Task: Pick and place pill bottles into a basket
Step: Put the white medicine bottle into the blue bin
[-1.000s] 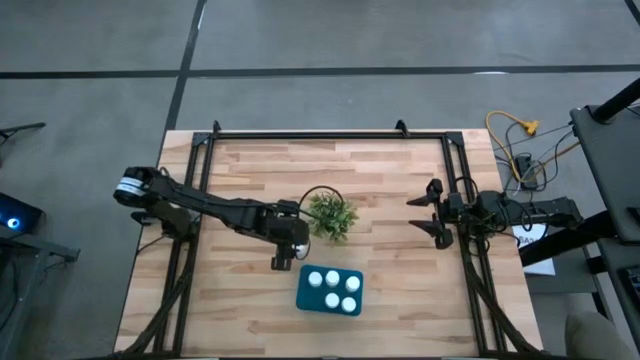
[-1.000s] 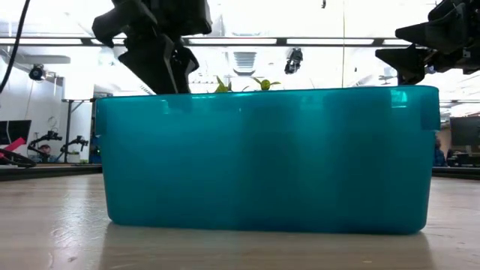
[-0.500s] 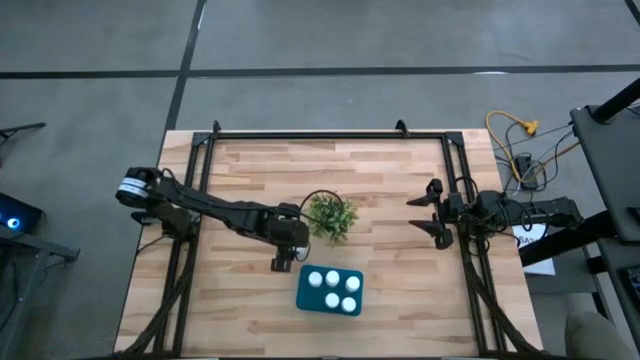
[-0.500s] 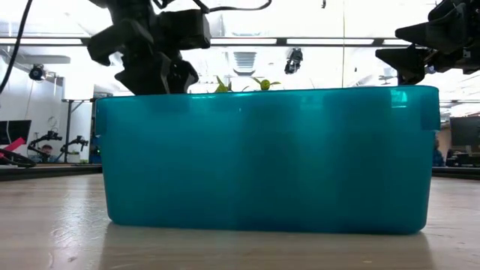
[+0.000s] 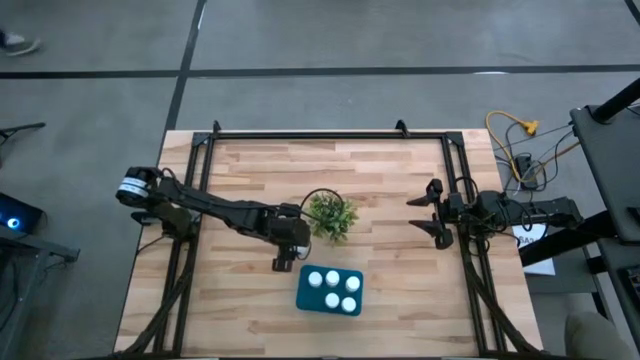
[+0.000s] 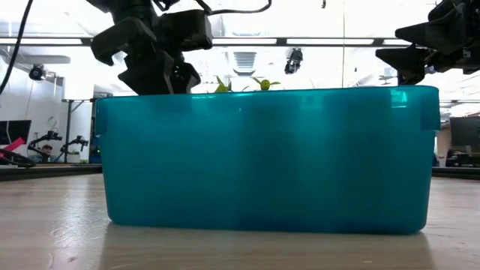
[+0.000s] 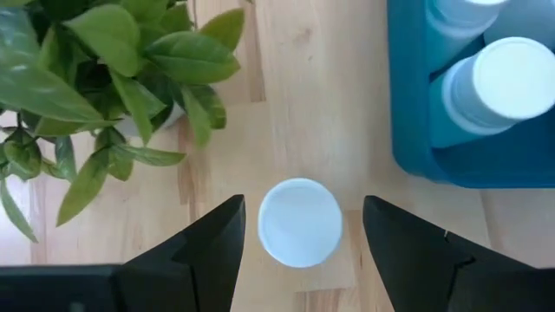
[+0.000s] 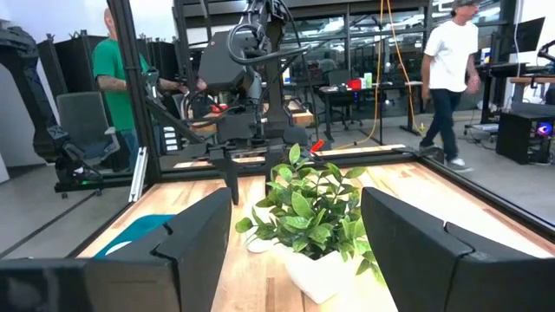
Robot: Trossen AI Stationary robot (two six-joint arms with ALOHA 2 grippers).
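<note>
Directly below the left hand (image 7: 299, 234), spread wide, a capped bottle (image 7: 300, 222) stands upright between its fingers on the bench (image 5: 250, 300), mid-bench between plant (image 7: 95, 87) and basket (image 7: 434, 147); right hand (image 5: 425, 213) waits open near the right edge.

The wooden table (image 5: 250, 300) carries the basket (image 5: 303, 297), plant (image 5: 332, 216), and one pill bottle (image 7: 300, 222).
</note>
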